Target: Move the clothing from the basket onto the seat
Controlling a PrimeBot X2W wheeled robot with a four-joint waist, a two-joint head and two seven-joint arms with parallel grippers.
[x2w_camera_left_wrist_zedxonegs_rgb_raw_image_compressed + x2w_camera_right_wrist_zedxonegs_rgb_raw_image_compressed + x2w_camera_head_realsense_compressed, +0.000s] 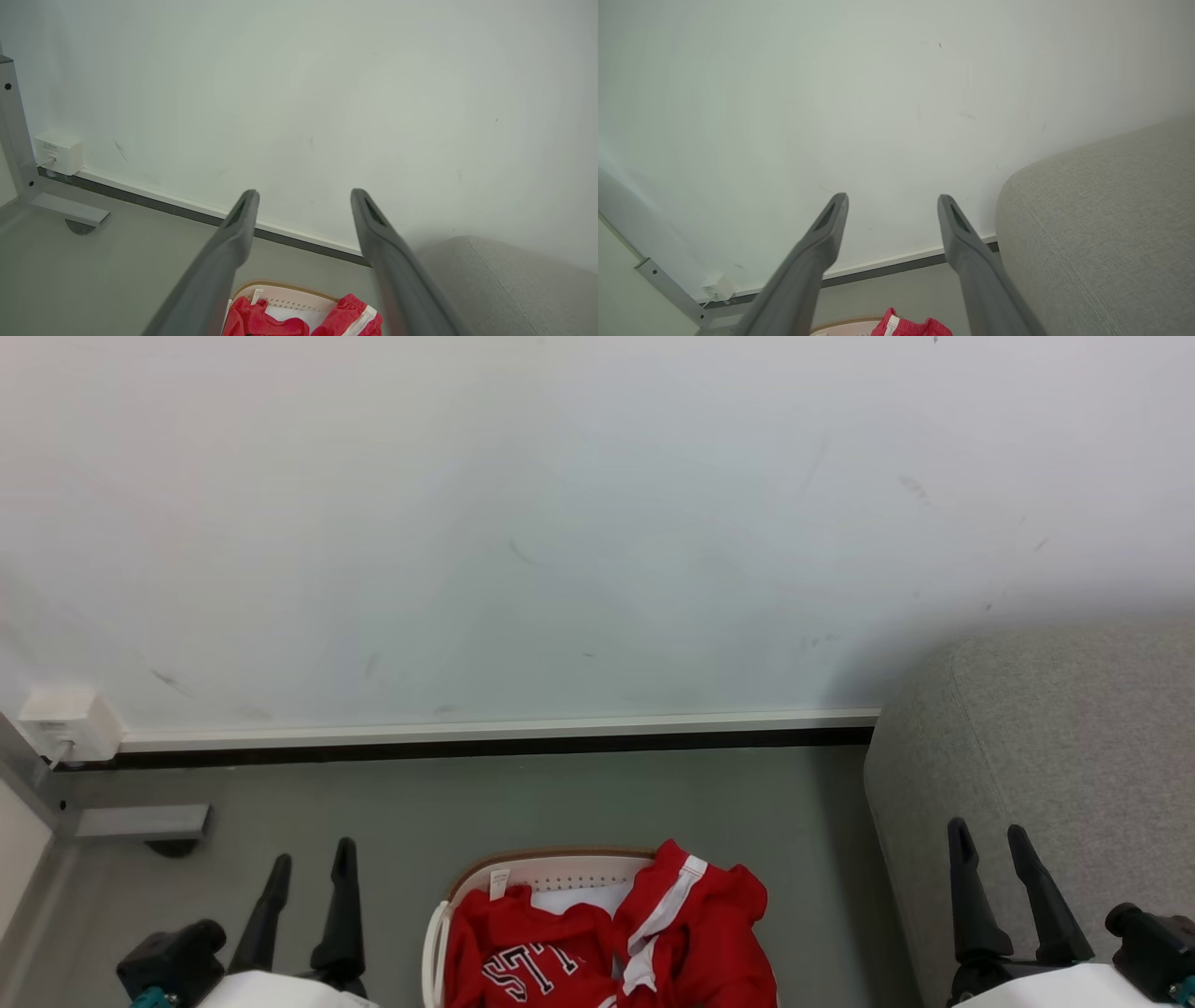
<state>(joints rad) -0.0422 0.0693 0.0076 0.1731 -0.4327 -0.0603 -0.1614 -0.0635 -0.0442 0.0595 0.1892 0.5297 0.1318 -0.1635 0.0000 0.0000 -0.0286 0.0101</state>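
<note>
While both arms hover low in front of me, I read my left gripper (315,851) as wide open, its fingers spread with nothing between them. My right gripper (986,827) is the same, spread and empty.

The basket (560,875) stands on the floor (560,793) between the two grippers, right of the left one and left of the right one, and somewhat nearer the left. It sits lower than both sets of fingertips. The clothing (607,943) lies in it, red with white trim. A lettered piece (518,966) is bunched inside on the side toward my left gripper, against the white liner. A striped piece (695,919) lies toward my right gripper and spills over the rim there. On the left wrist camera, the far rim and both red heaps show low down between the fingers. On the right wrist camera, a scrap of red and rim shows at the bottom edge between the fingers.

The seat (1055,737) is just beside my right gripper, its rounded grey corner rising to the right of those fingers and apart from them. From the left gripper it is well apart, beyond the basket.

Ahead of both grippers is a pale wall (560,523). Off to the left of my left gripper are a white socket box (65,721) on that wall and a grey metal foot (140,821) on the floor.
</note>
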